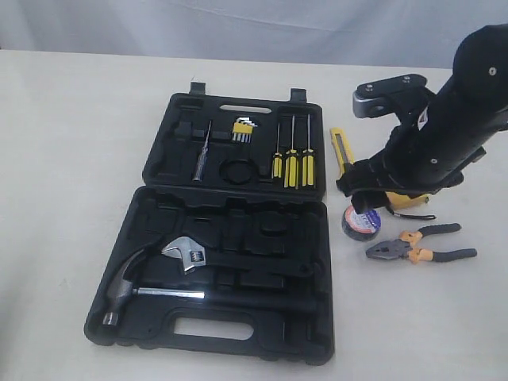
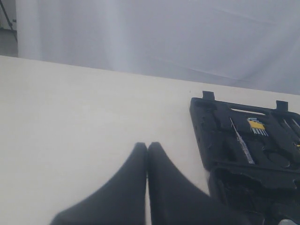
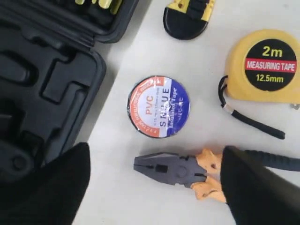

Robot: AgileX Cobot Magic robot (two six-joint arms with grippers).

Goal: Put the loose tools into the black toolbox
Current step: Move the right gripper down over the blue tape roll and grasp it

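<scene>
The black toolbox (image 1: 230,230) lies open on the table. To its right lie the yellow-black utility knife (image 1: 340,149), the black tape roll (image 1: 360,221) with its blue-white label, the pliers (image 1: 421,244) and the yellow tape measure (image 1: 406,201), partly hidden by my right arm. My right gripper (image 1: 367,190) hovers open above the tape roll (image 3: 158,107) and the pliers (image 3: 180,169), holding nothing; the pliers' head lies between its fingers (image 3: 51,187) in the right wrist view. The tape measure (image 3: 265,65) and the knife's end (image 3: 187,16) lie beyond. My left gripper (image 2: 147,146) is shut and empty over bare table, left of the toolbox (image 2: 243,140).
The lid half holds yellow-handled screwdrivers (image 1: 292,161), a test pen (image 1: 202,151) and hex keys (image 1: 244,129). A hammer (image 1: 143,290) and an adjustable wrench (image 1: 187,254) sit in the near half. A pale curtain hangs behind the table.
</scene>
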